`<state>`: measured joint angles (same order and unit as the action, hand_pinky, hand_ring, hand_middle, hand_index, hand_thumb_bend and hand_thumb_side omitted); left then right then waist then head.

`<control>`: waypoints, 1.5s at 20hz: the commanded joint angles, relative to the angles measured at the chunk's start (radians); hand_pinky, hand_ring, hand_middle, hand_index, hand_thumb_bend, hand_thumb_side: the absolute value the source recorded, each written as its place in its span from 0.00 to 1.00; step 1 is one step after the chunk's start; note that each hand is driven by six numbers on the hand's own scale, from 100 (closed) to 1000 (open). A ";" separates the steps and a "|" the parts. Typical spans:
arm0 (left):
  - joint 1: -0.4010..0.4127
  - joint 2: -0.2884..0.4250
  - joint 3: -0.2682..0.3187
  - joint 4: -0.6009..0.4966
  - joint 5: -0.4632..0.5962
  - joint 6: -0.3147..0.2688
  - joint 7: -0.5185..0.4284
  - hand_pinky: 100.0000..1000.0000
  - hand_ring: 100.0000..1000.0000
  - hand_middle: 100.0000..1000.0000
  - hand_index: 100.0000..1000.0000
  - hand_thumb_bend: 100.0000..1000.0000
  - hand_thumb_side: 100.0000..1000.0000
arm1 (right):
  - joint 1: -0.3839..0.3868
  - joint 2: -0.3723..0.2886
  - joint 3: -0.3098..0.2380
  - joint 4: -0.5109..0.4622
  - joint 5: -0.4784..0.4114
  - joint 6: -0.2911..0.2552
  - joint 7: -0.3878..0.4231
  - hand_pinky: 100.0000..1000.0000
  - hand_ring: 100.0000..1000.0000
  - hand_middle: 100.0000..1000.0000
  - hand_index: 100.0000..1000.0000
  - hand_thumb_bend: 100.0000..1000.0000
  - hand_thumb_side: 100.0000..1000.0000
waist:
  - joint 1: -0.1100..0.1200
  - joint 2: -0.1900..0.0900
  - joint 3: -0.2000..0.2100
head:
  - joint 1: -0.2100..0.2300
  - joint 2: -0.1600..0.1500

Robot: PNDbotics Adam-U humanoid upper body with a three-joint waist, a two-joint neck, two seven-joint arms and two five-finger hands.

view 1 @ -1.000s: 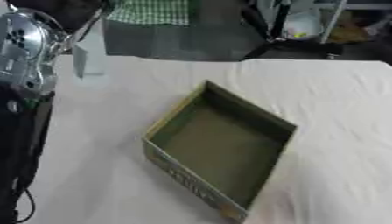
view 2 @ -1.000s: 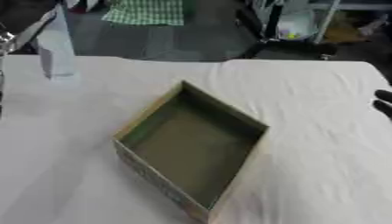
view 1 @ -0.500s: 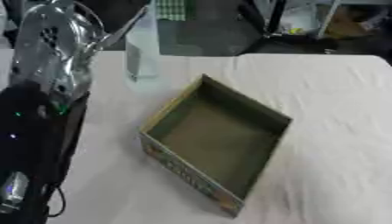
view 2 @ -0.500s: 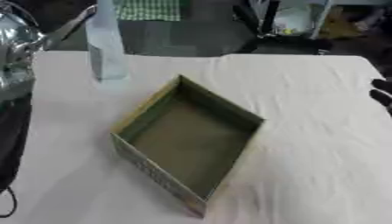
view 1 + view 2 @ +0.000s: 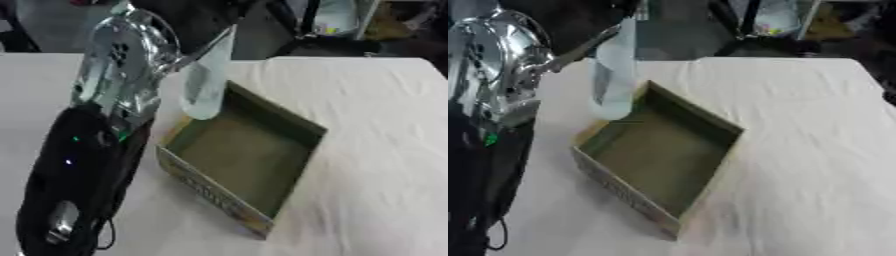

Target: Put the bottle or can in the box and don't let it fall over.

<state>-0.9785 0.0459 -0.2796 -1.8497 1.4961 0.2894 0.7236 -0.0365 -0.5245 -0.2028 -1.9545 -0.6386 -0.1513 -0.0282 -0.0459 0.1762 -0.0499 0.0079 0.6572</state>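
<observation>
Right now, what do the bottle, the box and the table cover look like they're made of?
Bottle: clear, pale plastic by the look; the background shows through it. Glass cannot be ruled out.
Box: likely cardboard, with thin walls, a matte olive-brown inside and a printed glossy outer side.
Table cover: white cloth, matte, with soft wrinkles.

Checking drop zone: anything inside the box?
The box shows a bare greenish floor. The clear bottle, held by the left arm, overlaps its far-left corner, hiding that bit. The near wall hides the floor just behind it.
</observation>
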 commanded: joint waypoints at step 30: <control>0.212 -0.065 -0.078 0.155 -0.099 0.116 -0.131 0.00 0.00 0.00 0.95 0.48 1.00 | -0.045 0.006 -0.029 0.018 -0.017 0.021 0.003 0.88 0.81 0.80 0.88 0.00 0.74 | 0.008 0.033 -0.029 | -0.015 -0.025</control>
<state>-0.7542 -0.0186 -0.3526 -1.6934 1.4114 0.3996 0.6039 -0.0785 -0.4975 -0.2160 -1.9227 -0.6610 -0.1281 -0.0226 -0.0345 0.2212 -0.0787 -0.0030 0.6418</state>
